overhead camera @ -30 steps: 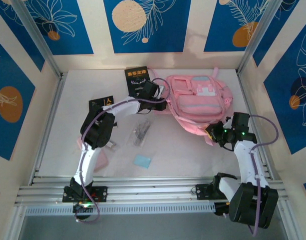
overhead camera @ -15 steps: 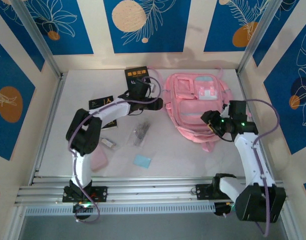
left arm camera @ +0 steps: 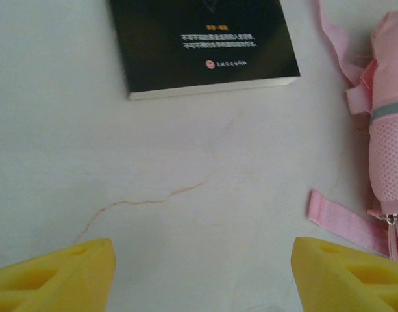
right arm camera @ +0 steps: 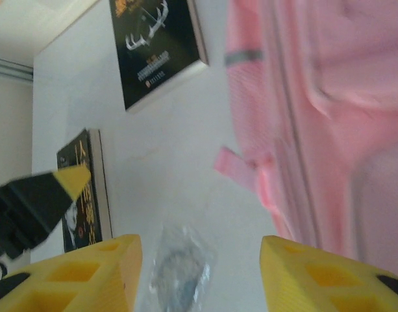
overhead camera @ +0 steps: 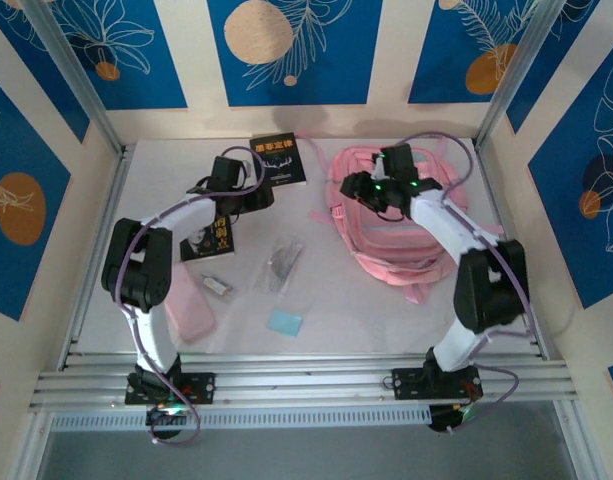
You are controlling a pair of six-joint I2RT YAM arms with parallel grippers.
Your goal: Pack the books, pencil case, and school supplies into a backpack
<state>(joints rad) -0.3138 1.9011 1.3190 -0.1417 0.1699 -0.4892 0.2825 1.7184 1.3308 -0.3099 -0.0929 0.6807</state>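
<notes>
The left arm (overhead camera: 181,212) and right arm (overhead camera: 441,215) each consist of white link shells joined by black joint housings. A purple cable (overhead camera: 436,137) loops along each arm. Green indicator lights glow on the right wrist (overhead camera: 381,185). The left gripper (left arm camera: 202,266) carries yellow fingers (left arm camera: 56,276) with moulded recesses.

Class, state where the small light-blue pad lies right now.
In the top view, the light-blue pad lies toward the near side, left of centre, just nearer than the clear bag and right of the pink pencil case.
</notes>
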